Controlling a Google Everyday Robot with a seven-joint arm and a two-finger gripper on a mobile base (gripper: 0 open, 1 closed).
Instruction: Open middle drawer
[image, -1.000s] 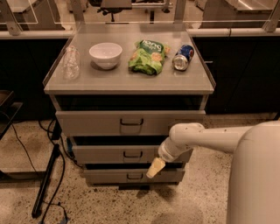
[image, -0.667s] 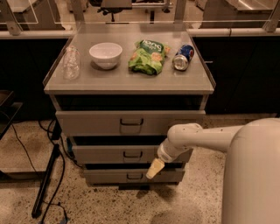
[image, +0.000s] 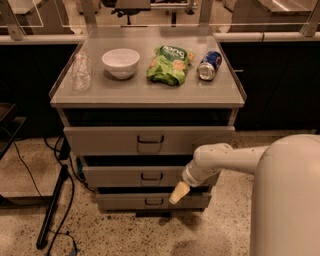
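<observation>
The middle drawer (image: 115, 176) is the grey mid-sized front of the cabinet, with a small dark pull handle (image: 151, 176) at its centre. A dark gap shows above it. My gripper (image: 176, 196) hangs at the end of the white arm (image: 225, 159), just right of the handle and slightly below it, over the seam between the middle and bottom drawer fronts. Its tan tips point down-left and are wide open with nothing in them. It is not touching the handle.
The widest top drawer (image: 100, 141) and the narrow bottom drawer (image: 120, 201) flank the middle one. On the cabinet top stand a clear bottle (image: 81, 71), a white bowl (image: 121, 62), a green chip bag (image: 168, 64) and a blue can (image: 209, 65). A dark stand leg and cables (image: 52, 210) lie on the floor to the left.
</observation>
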